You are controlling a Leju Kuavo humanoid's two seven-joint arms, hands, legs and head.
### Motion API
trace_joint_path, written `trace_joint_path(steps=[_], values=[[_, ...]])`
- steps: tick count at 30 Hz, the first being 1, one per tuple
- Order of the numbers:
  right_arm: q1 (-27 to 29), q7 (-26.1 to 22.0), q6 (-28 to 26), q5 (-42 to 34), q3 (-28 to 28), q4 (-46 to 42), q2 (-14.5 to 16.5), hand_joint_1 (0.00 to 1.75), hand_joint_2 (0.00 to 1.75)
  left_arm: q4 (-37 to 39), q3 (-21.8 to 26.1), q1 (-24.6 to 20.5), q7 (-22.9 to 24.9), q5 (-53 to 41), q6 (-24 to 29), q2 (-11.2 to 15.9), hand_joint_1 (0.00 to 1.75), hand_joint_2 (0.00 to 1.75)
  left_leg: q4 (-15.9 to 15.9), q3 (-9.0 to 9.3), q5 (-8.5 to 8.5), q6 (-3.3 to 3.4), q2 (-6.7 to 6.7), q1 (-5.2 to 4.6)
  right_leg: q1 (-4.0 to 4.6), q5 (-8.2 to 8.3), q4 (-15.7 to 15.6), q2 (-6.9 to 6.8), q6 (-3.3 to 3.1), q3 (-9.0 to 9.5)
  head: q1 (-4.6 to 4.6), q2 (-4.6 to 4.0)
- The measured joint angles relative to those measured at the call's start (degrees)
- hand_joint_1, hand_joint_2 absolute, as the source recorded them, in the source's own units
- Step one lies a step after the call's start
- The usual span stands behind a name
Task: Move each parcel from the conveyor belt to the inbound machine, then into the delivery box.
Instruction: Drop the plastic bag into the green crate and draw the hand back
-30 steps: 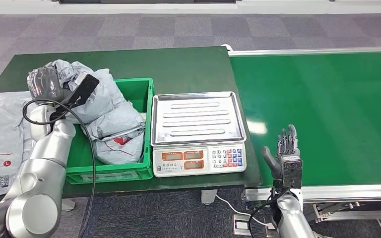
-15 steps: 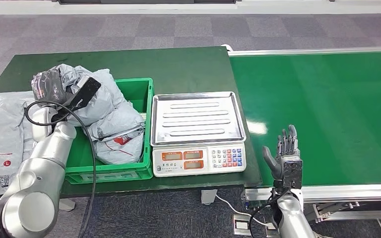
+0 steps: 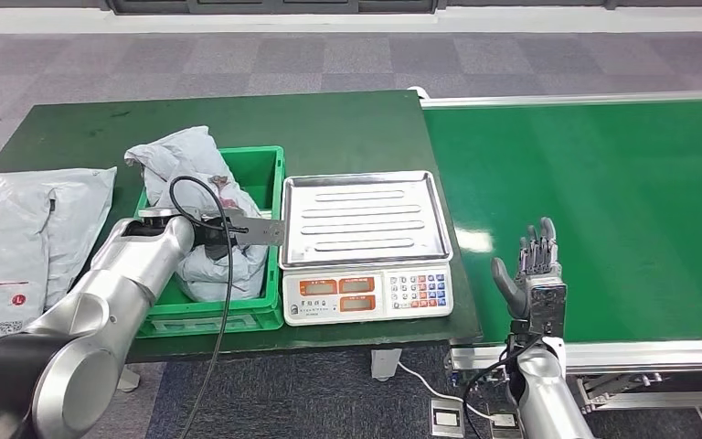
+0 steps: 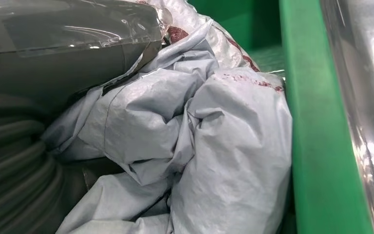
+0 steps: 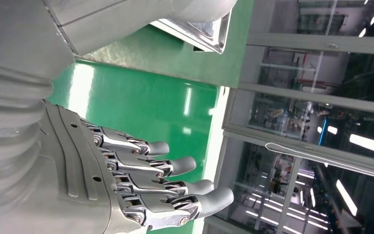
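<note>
At the left centre of the head view, the green delivery box (image 3: 269,240) sits on the dark green tabletop (image 3: 347,128), its right wall just beside the left edge of the weighing scale (image 3: 366,242), with only a thin gap between them. Crumpled grey parcels (image 3: 183,165) fill the box, the topmost rising above its far rim. The left arm reaches across the box's near-left corner, and the left hand (image 3: 212,234) lies low among the bags near the right wall; its fingers are hidden, so I cannot tell whether they hold a bag. In the left wrist view the grey parcels (image 4: 209,146) press right up against the green wall (image 4: 321,146), leaving little room at that side. The scale's steel tray (image 3: 364,218) is bare, its near edge above the orange display panel. More flat grey bags (image 3: 18,229) lie at the left edge of the frame on the tabletop. At the lower right, the right hand (image 3: 530,274) stands upright over the near edge of the conveyor belt (image 3: 603,183), fingers (image 5: 170,165) apart and holding nothing, with wide green belt surface open beyond it.
</note>
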Motion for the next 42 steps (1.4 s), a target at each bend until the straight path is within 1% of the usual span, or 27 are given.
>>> trace_joint_path(steps=[2,7,8,9,11,12,13,15,17,19,20,23,25,27,31,32,35,37,39,42], values=[[0.0,0.0,0.0,0.2,-0.2,0.0,0.0,0.00,1.75,0.3,-1.1,0.0,-0.6,0.0,-0.2,-0.1,1.75,1.75,0.0,0.01,0.05,-0.03,-0.01,0.02,0.02,0.01,0.0,-0.02,-0.01,0.02,0.00,0.00],[-0.1,0.0,-0.1,0.2,-0.2,0.0,-0.1,0.00,1.75,0.8,-3.3,0.0,-3.9,0.2,-2.6,-0.4,1.75,1.75,0.0,0.06,0.07,-0.06,-0.03,0.03,0.02,0.01,0.0,-0.02,-0.02,0.07,0.00,0.00],[-0.1,0.0,-0.1,0.2,-0.2,0.0,-0.1,0.00,1.75,0.9,-3.6,0.0,-4.2,0.2,-2.9,-0.4,1.70,1.75,0.0,0.05,0.07,-0.06,-0.04,0.03,0.02,0.00,0.0,-0.03,-0.02,0.07,0.00,0.00],[-0.1,0.0,-0.1,0.2,-0.2,0.0,-0.1,0.00,1.75,0.9,-4.0,0.1,-4.3,0.2,-3.1,-0.4,1.34,1.75,0.0,0.05,0.06,-0.06,-0.06,0.03,0.02,0.00,0.0,-0.03,-0.02,0.08,0.00,0.00],[-0.1,0.0,-0.1,0.2,-0.2,0.0,-0.1,0.00,1.75,0.9,-4.4,0.1,-4.0,0.3,-3.0,-0.4,0.47,1.75,0.0,0.05,0.06,-0.05,-0.07,0.02,0.01,-0.01,0.0,-0.03,-0.02,0.09,0.00,0.00],[0.0,0.0,-0.2,0.2,-0.2,0.0,-0.1,0.00,1.75,0.9,-4.4,0.2,-3.4,0.5,-2.6,-0.4,0.08,1.75,0.0,0.06,0.05,-0.05,-0.07,0.02,0.01,-0.02,0.0,-0.04,-0.02,0.09,0.00,0.00],[0.0,0.0,-0.3,0.2,-0.2,0.0,-0.1,0.00,1.75,0.9,-4.5,0.3,-2.4,0.9,-1.5,-0.4,0.00,1.75,0.0,0.06,0.05,-0.04,-0.07,0.02,0.01,-0.02,0.0,-0.04,-0.02,0.09,0.00,0.00],[0.3,0.0,-0.5,0.1,-0.3,-0.1,-0.1,0.00,1.75,0.8,-4.5,0.7,0.3,2.3,3.2,-0.5,0.00,0.87,0.0,0.07,0.04,-0.03,-0.08,0.01,0.00,-0.03,0.0,-0.05,-0.02,0.09,0.00,0.00],[1.2,0.0,-0.7,0.0,-0.4,-0.7,-0.1,0.00,1.75,0.5,-4.4,1.6,3.3,4.7,11.3,-0.6,0.00,0.00,0.0,0.05,0.04,-0.02,-0.10,0.02,0.01,-0.03,0.0,-0.07,-0.02,0.08,0.01,0.00],[2.4,0.0,-0.7,0.0,-0.5,-1.6,-0.1,0.00,1.75,0.1,-3.8,2.6,5.0,7.9,19.8,-0.7,0.00,0.00,0.0,0.00,0.04,-0.03,-0.09,0.02,0.01,-0.02,0.0,-0.07,-0.03,0.03,0.01,0.00],[2.8,0.0,-0.7,0.0,-0.5,-1.9,-0.1,0.00,1.75,-0.1,-3.3,3.0,5.0,9.6,23.6,-0.7,0.00,0.00,0.0,-0.02,0.05,-0.04,-0.07,0.02,0.02,-0.01,0.0,-0.06,-0.03,0.00,0.01,0.00],[3.3,0.0,-0.8,0.4,-0.5,-2.2,-0.1,0.00,1.75,-0.9,-1.7,3.8,2.6,13.4,33.4,-0.6,0.00,0.00,0.0,-0.06,0.07,-0.07,-0.04,0.03,0.03,0.01,0.0,-0.04,-0.04,-0.08,0.00,0.00],[3.4,0.0,-1.1,0.6,-0.5,-2.3,-0.1,0.00,1.75,-1.6,-0.7,4.3,1.0,14.6,38.1,-0.5,0.00,0.00,0.0,-0.09,0.08,-0.07,-0.08,0.04,0.03,0.01,0.0,-0.05,-0.04,-0.08,0.00,0.00],[3.4,0.0,-1.2,0.6,-0.5,-2.4,-0.1,0.00,1.75,-2.0,-0.1,4.5,0.3,14.9,39.8,-0.5,0.00,0.00,0.0,-0.12,0.08,-0.06,-0.14,0.04,0.03,0.01,0.0,-0.07,-0.04,-0.08,0.01,0.00],[3.5,0.0,-1.2,0.6,-0.5,-2.4,-0.1,0.00,1.75,-2.6,0.6,4.9,-0.4,15.2,41.2,-0.4,0.00,0.00,0.0,-0.19,0.07,-0.06,-0.16,0.04,0.03,0.01,0.0,-0.06,-0.04,-0.13,0.00,0.00],[3.5,0.0,-1.2,0.6,-0.5,-2.4,-0.1,0.00,1.75,-2.7,0.7,5.1,-1.0,15.5,42.8,-0.4,0.00,0.00,0.0,-0.22,0.07,-0.06,-0.16,0.04,0.03,0.01,0.0,-0.06,-0.03,-0.16,0.00,0.00],[3.5,0.0,-1.0,0.6,-0.5,-2.4,-0.1,0.00,1.75,-3.6,0.9,5.4,-4.5,17.3,50.8,-0.3,0.00,0.00,0.0,-0.37,0.07,-0.06,-0.18,0.04,0.03,0.01,0.0,-0.06,-0.03,-0.29,0.01,0.00],[3.2,0.0,-0.8,0.6,-0.5,-2.3,-0.1,0.00,1.75,-4.3,1.0,5.4,-6.9,19.2,54.1,-0.3,0.00,0.00,0.0,-0.41,0.07,-0.06,-0.18,0.03,0.02,0.01,0.0,-0.06,-0.03,-0.34,0.01,0.00],[2.7,0.0,-0.8,0.6,-0.5,-2.1,-0.1,0.00,1.75,-4.9,1.1,5.4,-8.3,20.7,55.1,-0.3,0.00,0.00,0.0,-0.42,0.07,-0.06,-0.17,0.03,0.02,0.01,0.0,-0.05,-0.03,-0.36,0.01,0.00],[2.1,0.0,-0.9,0.6,-0.5,-1.8,-0.1,0.00,1.75,-5.5,1.1,5.4,-8.9,21.2,55.3,-0.4,0.00,0.00,0.0,-0.42,0.07,-0.06,-0.16,0.04,0.03,0.01,0.0,-0.04,-0.03,-0.38,0.00,0.00]])
